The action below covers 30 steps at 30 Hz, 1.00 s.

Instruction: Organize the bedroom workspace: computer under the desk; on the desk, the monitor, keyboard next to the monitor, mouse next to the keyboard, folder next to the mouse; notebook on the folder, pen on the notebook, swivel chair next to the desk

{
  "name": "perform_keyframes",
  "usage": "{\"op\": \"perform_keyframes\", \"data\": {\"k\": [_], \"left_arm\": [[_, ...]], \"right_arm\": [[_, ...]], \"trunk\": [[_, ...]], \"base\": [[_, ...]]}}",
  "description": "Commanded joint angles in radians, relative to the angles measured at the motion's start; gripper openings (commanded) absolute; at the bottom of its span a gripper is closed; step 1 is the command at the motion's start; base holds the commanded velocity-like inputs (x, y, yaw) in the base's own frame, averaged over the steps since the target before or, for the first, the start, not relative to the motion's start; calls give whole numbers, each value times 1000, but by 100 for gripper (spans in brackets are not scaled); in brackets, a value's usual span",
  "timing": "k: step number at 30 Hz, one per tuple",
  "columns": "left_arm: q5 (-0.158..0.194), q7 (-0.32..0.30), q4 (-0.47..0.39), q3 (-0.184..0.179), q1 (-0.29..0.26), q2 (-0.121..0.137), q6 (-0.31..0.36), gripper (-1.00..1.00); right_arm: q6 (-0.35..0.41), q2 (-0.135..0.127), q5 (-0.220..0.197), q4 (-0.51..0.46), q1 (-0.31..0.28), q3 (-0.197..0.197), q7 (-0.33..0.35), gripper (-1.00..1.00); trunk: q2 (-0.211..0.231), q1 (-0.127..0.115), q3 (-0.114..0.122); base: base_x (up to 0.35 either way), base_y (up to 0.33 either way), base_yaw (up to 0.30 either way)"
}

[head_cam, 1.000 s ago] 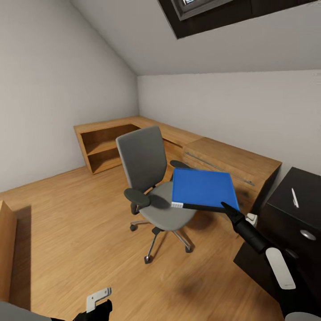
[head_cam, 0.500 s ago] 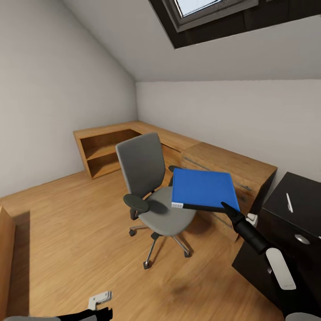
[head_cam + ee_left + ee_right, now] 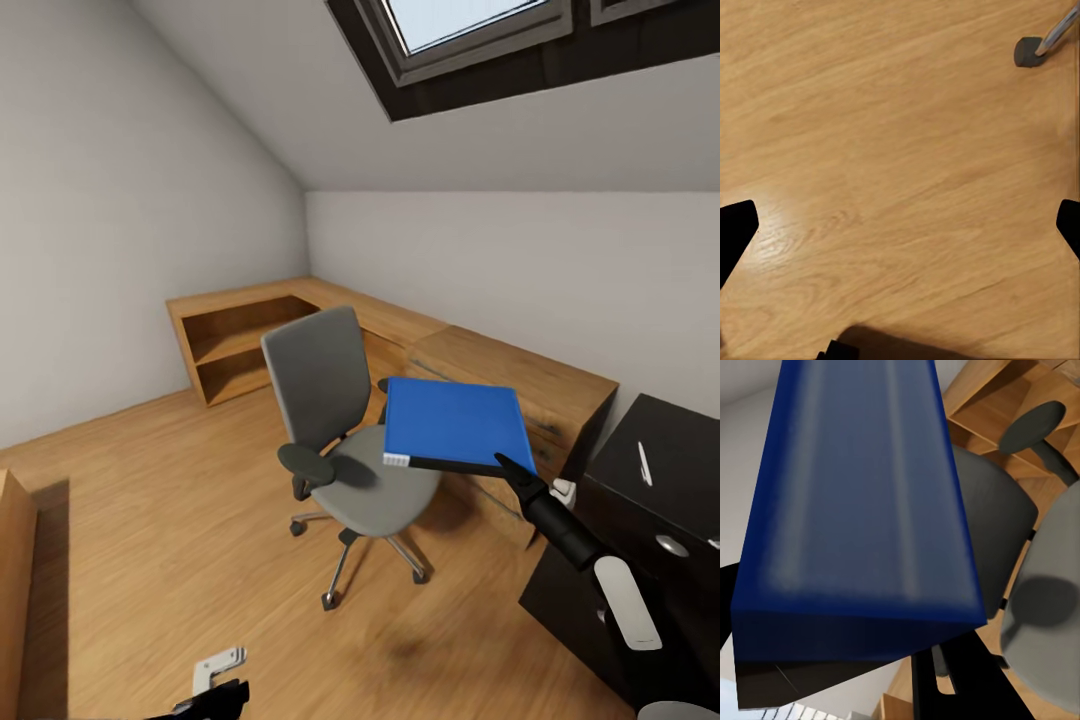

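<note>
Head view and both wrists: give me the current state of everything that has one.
Bright blue flat folder: lifted clear of the seat, held level.
Right gripper: shut on the folder's corner.
Left gripper: open, over bare floor.
Grey fabric swivel chair: upright, seat bare.
Thin white pen: lying on the glossy black desk.

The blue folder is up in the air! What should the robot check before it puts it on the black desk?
1. Right gripper shut on the folder: ok.
2. Folder lifted off the swivel chair seat: ok.
3. Folder held roughly level: ok.
4. Desk within reach: cannot tell, just its corner shows.
5. Spot beside the mouse: cannot tell.
6. Pen lies on the desk, apart from the folder: ok.
</note>
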Motion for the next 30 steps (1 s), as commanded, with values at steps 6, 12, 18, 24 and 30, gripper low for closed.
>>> {"op": "perform_keyframes", "data": {"k": [6, 12, 18, 24, 30], "left_arm": [[6, 6, -7, -8, 20, -2, -157, 100], [6, 5, -8, -8, 54, -15, -211, 100], [6, -4, -8, -10, 109, -29, -388, 100], [6, -5, -6, -8, 113, -35, -362, 100], [6, 3, 0, 1, 114, -40, -228, 100]], "right_arm": [[9, 0, -7, 0, -1, -1, -1, -100], [7, 0, -6, 4, -1, -1, 0, -100], [7, -1, -3, 4, -1, -1, -7, -100], [8, -2, -2, 5, -1, 1, -15, -100], [9, -4, -3, 2, -1, 1, -59, -100]], "trunk": [[42, -23, 18], [84, -46, 37], [126, -69, 56], [168, -92, 74], [210, -115, 93]], "base": [[0, 0, 0], [0, 0, 0], [0, 0, 0], [0, 0, 0], [0, 0, 0]]}}
